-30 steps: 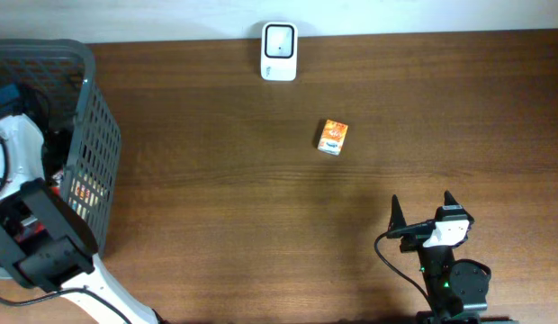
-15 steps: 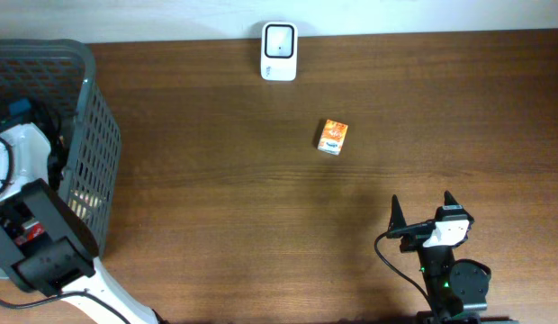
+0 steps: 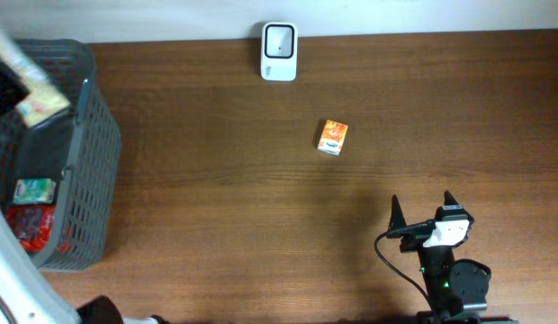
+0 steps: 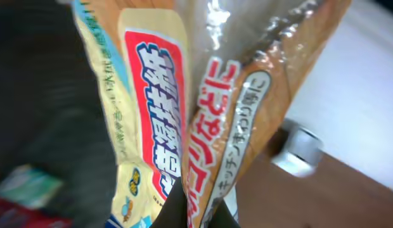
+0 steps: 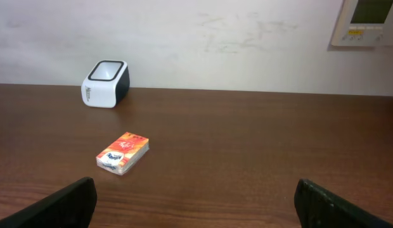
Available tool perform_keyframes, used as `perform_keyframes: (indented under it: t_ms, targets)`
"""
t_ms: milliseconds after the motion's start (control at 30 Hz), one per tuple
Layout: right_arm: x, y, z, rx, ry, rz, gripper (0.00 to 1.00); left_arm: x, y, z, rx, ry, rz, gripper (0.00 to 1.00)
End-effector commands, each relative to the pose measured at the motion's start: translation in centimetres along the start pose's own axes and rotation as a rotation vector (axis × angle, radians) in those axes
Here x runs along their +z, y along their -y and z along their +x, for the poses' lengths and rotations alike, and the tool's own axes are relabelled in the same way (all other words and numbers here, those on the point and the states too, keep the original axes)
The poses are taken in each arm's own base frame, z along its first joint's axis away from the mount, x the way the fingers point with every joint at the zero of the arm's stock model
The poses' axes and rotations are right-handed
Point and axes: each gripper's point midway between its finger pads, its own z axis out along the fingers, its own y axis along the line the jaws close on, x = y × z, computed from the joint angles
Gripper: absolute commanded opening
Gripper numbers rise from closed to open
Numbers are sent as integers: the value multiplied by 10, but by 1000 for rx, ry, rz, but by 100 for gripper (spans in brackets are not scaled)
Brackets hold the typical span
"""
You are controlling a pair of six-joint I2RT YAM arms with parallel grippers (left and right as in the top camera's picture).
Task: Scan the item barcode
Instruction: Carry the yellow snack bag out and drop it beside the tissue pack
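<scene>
Left gripper (image 4: pixel 195 214) clenched on the packet (image 4: pixel 152 126), which hangs over the basket (image 3: pixel 94 144). Right gripper (image 5: pixel 196 204) released, idle. We should carry the packet to the scanner (image 3: pixel 279 51), barcode facing its window, wrapper flat.

On the tabletop (image 3: pixel 216 225), a basket (image 3: pixel 90 171) stands at the left edge and a scanner (image 3: pixel 279 51) sits at the middle of the far edge. A small box (image 3: pixel 333 137) lies nearer and a little right of the scanner, well apart from both. A packet (image 3: pixel 31 94) is above the basket's far part, other packs (image 3: pixel 31 207) lie inside the basket toward its near end, and the right pincer (image 3: pixel 421 198) is at the near right, the small box ahead of it and to its left.
</scene>
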Motion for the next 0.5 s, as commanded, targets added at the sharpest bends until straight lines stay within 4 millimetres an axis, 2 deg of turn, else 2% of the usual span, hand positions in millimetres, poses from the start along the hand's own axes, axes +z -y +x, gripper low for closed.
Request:
perform_keyframes:
  t_ms: [0, 33, 100, 167, 233, 300, 367, 400, 467]
  targets:
    - [0, -1, 3, 0, -4, -4, 98, -12, 96, 30, 117, -75, 299, 0]
    - [0, -1, 3, 0, -4, -4, 99, -6, 126, 49, 175, -118, 333, 0]
    - [0, -1, 3, 0, -4, -4, 98, 13, 156, 77, 270, -169, 289, 0]
    - [0, -1, 3, 0, -4, -4, 98, 30, 180, 107, 345, -233, 266, 0]
    - [0, -1, 3, 0, -4, -4, 99, 59, 207, 152, 431, -342, 258, 0]
    - [0, -1, 3, 0, -4, -4, 98, 91, 224, 199, 466, -467, 237, 0]
    - [0, -1, 3, 0, -4, -4, 99, 123, 229, 242, 433, -583, 167, 0]
    - [0, -1, 3, 0, -4, -4, 98, 140, 224, 261, 426, -618, 92, 0]
    - [0, -1, 3, 0, -4, -4, 99, 163, 207, 287, 438, -645, -68, 0]
